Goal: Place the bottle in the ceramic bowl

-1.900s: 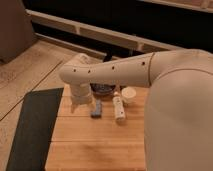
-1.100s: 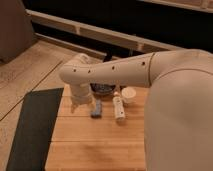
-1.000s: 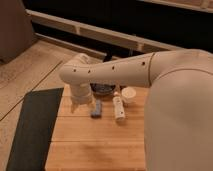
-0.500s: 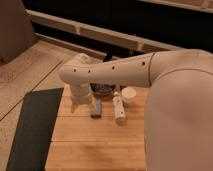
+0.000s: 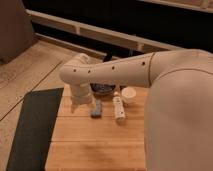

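the bottle [image 5: 118, 108] lies flat just near of the bowl [image 5: 105, 90]. my gripper [image 5: 76, 104] hangs left of it, and it is part open and empty. i'd move right, past the block [image 5: 96, 109], and grasp the bottle mid-body.

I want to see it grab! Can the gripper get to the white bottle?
Probably yes. The gripper hangs a little way up near the bottle, which lies uncovered on the table. Only the blue block lies between them, so it would likely have to pass over that.
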Controlling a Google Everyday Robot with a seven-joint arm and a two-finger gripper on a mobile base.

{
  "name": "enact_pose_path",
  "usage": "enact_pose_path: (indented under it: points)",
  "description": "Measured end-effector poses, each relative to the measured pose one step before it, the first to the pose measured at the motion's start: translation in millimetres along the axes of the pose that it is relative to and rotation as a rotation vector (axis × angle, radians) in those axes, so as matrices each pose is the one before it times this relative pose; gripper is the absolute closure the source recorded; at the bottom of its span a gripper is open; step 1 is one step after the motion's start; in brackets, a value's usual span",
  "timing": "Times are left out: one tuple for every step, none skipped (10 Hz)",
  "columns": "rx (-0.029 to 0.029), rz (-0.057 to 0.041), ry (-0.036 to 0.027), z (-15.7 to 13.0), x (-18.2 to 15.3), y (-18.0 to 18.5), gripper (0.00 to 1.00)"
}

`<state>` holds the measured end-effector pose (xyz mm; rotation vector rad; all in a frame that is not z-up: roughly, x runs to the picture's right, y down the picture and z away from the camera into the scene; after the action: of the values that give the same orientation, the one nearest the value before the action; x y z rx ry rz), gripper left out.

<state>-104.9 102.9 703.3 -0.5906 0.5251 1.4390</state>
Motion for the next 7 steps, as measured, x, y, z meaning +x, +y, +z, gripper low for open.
enact_pose_path:
  points:
    - [-0.00001,0.0,-0.00004,-0.03,0.01,0.0,0.35]
    - [0.00059,-0.00088,-0.00318,-0.56,-0.96,0.54,0.35]
    - [0.00198,-0.00038,-0.00606,-0.74,-2.32,0.24,0.35]
    - [0.01594,-0.00756,-0.03056,-0.74,-12.56,-2.05,0.35]
    - [0.02054,-0.0105,-0.02732,1.25,-11.23,-4.13,0.35]
    - [0.02793,-0.028,-0.03376,3.41,-12.9,-9.33,0.35]
    - [0.01882,-0.0141,-0.01675,3.64,-4.44,-12.71,0.35]
